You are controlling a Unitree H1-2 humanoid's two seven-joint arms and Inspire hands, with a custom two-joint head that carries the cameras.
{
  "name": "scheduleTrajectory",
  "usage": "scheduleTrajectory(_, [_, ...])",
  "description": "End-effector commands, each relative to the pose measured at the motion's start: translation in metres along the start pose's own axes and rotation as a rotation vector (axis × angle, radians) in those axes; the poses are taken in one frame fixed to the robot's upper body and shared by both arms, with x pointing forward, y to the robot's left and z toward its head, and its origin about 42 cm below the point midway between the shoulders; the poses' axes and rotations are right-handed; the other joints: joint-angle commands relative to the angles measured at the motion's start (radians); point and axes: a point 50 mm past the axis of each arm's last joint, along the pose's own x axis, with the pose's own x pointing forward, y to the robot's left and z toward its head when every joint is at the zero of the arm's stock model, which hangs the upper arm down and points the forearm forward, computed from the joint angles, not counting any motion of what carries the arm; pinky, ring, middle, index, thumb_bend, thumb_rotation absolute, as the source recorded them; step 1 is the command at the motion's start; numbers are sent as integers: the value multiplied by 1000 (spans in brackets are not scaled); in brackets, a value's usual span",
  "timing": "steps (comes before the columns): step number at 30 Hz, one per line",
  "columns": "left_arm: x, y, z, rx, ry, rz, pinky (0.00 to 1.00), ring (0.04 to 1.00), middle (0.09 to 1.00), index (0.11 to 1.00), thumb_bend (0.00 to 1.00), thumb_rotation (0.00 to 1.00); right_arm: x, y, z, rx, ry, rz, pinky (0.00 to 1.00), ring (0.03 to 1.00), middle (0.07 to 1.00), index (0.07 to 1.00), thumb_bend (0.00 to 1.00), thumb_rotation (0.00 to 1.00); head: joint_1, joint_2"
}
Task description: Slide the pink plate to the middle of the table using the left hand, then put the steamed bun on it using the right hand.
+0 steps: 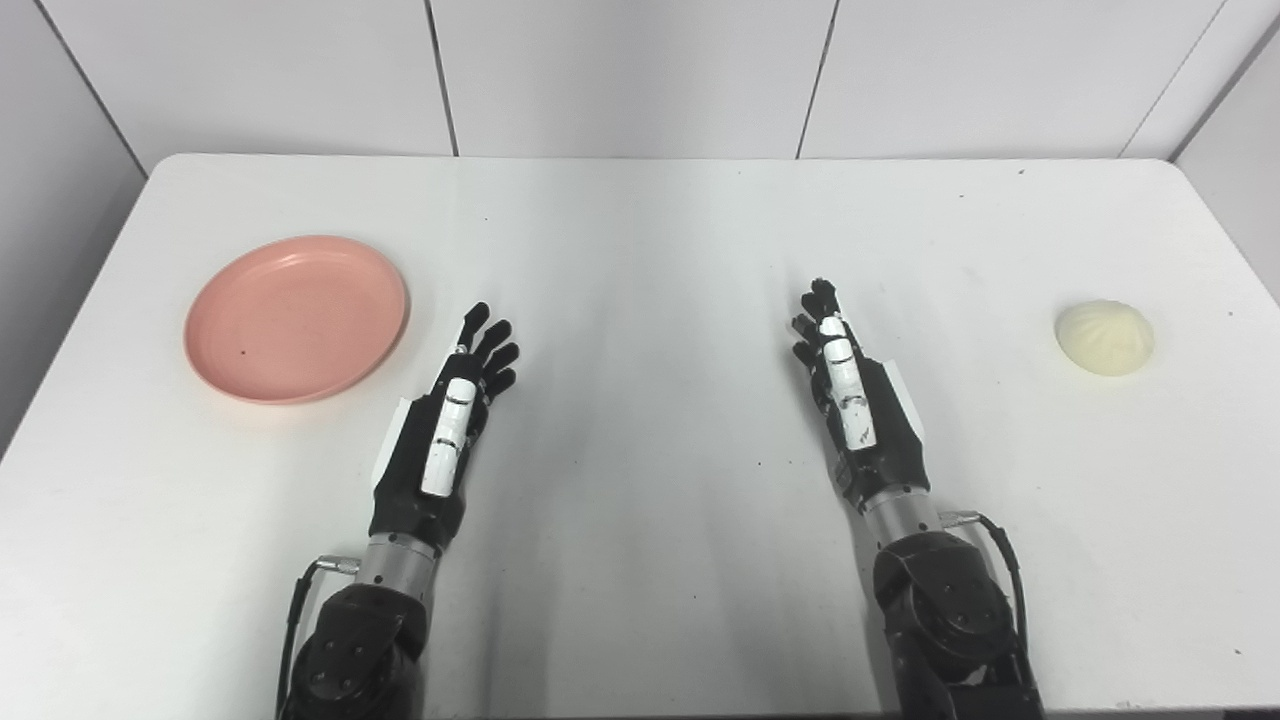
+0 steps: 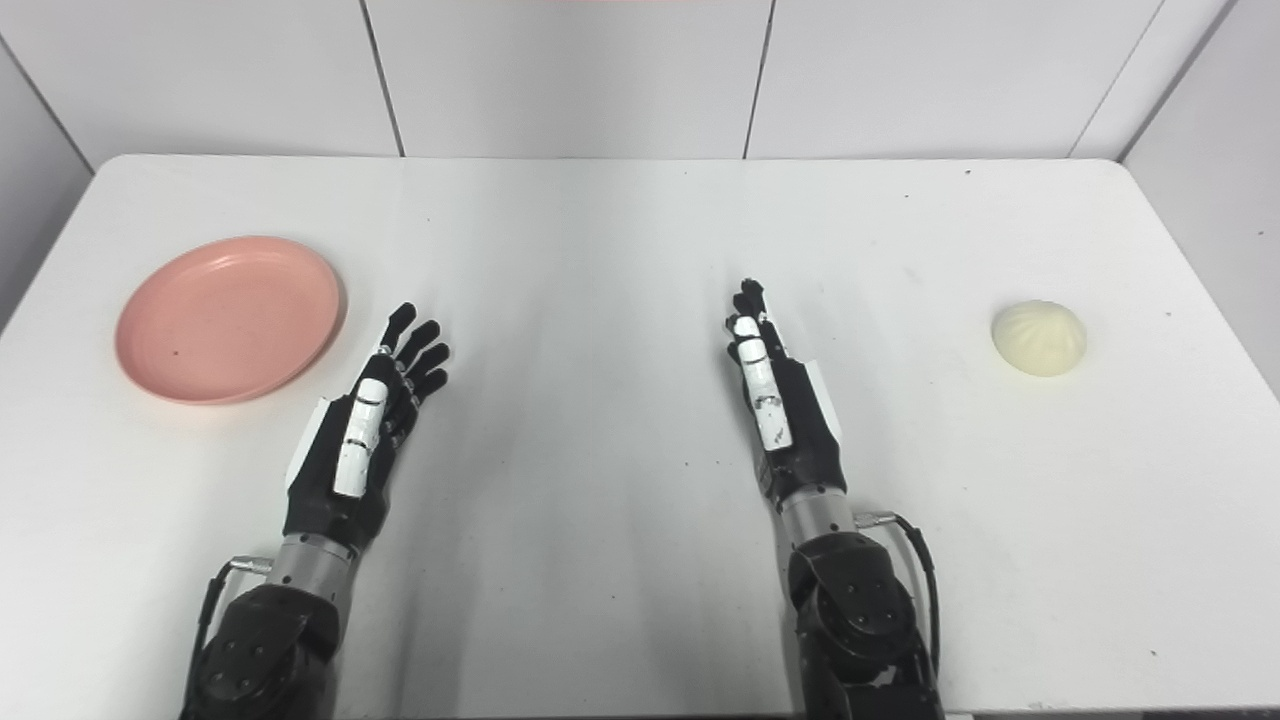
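A round pink plate [image 1: 297,317] lies flat at the left side of the white table [image 1: 640,230], with nothing on it. A pale cream steamed bun [image 1: 1104,337] sits far over at the right side. My left hand [image 1: 448,430] rests just right of the plate's near edge, open, fingers stretched forward and clear of the rim. My right hand [image 1: 850,395] hovers right of the table's centre, open and edge-on, well short of the bun. Neither hand holds anything.
White wall panels [image 1: 640,70] rise behind the table's far edge. Grey side walls close in at left and right. A wide bare stretch of tabletop lies between the two hands.
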Motion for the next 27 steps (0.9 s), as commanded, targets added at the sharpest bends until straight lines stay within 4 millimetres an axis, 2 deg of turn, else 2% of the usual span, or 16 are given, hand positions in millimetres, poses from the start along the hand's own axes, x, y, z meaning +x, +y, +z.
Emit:
scheduleTrajectory(1, [-5, 6, -14, 16, 78, 26, 932, 931, 951, 957, 517, 1000, 4, 4, 8, -1, -33, 15, 981, 975, 990, 1000, 278, 1000, 2, 1])
scheduleTrajectory(27, [-5, 5, -14, 15, 77, 27, 930, 932, 954, 959, 511, 1000, 3, 4, 9, -5, -30, 15, 980, 973, 990, 1000, 279, 1000, 3, 1])
